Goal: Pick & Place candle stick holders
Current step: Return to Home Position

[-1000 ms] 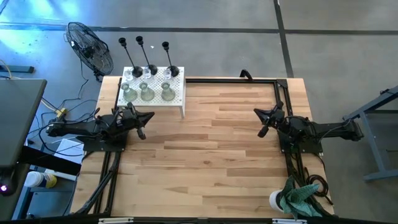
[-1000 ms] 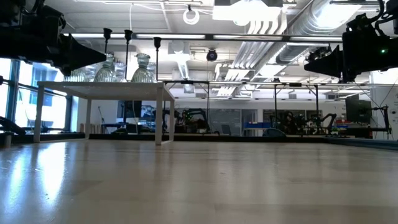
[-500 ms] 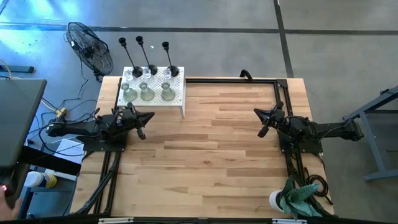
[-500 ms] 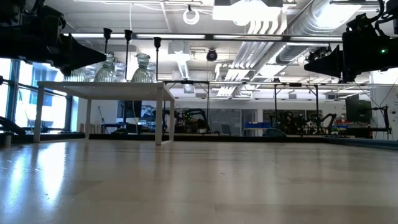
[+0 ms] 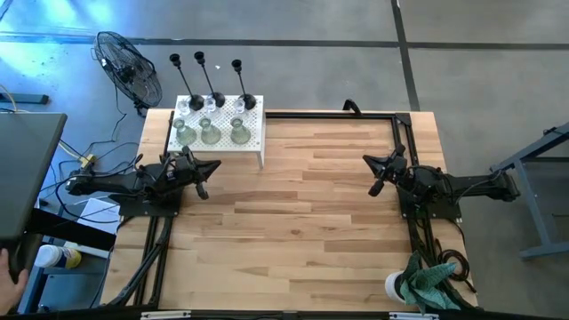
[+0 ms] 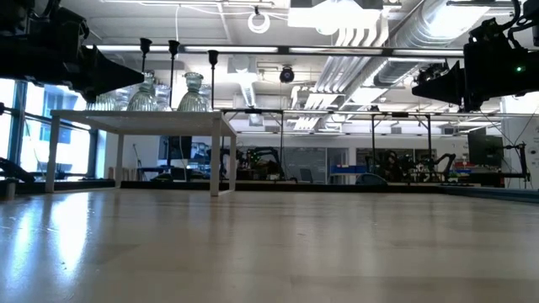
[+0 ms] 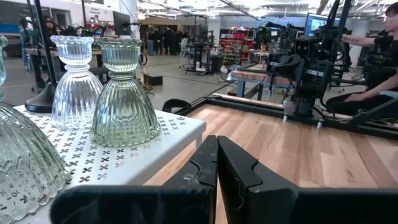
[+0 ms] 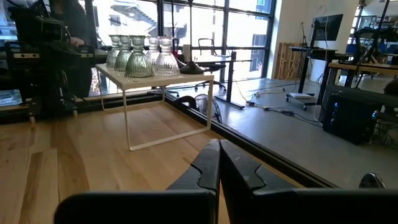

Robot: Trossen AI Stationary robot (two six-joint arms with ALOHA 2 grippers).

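Note:
Six ribbed glass holders (image 5: 210, 133), three greenish and three clear, and three black holders (image 5: 218, 93) with thin stems stand by their bases on a small white perforated stand (image 5: 254, 132) at the table's far left. The glass holders also show in the left wrist view (image 7: 122, 93) and the right wrist view (image 8: 138, 57). My left gripper (image 5: 213, 166) hovers shut and empty just in front of the stand, above the table. My right gripper (image 5: 369, 160) hovers shut and empty over the table's right side.
A black rail frame (image 5: 329, 114) runs along the table's far and right edges. A floor fan (image 5: 129, 69) stands beyond the far left corner. A green cloth and white cup (image 5: 418, 283) lie at the near right corner. A person's hand (image 5: 11, 271) shows off-table at near left.

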